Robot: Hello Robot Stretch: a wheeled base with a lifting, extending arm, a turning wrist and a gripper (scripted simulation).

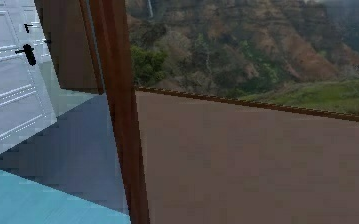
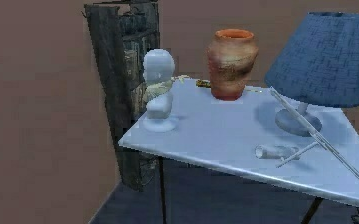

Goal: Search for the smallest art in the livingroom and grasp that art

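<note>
Jaws of the gripper: how they stood, and what the gripper had hold of, I could not tell.

Art in sight lay in both views. Left of centre in the arm side view, a small white bust (image 2: 158,90) stood upright on a pale table (image 2: 217,140), close to the tabletop's left edge. Right of it, near the top centre, a terracotta vase (image 2: 232,62) stood upright toward the table's far edge, apart from the bust. At the upper right stood a lamp (image 2: 322,60) with a blue shade, its base resting on the tabletop. Below the lamp, a small pale thing (image 2: 277,153), too small to name, lay flat on the table, and a thin pale rod (image 2: 327,150) slanted across the tabletop toward the frame's right edge. Behind the bust, at the upper left, a dark, worn bookcase (image 2: 117,100) stood upright against a brown wall (image 2: 37,100).

Across the upper right of the forward view hung a large landscape painting (image 1: 247,50) in a wooden frame, above a plain brown wall face (image 1: 247,165). A dark wooden post (image 1: 117,110) ran top to bottom left of centre. At the upper left was a white door (image 1: 9,75) with a black handle (image 1: 29,53). Teal flooring (image 1: 37,200) filled the lower left corner.
</note>
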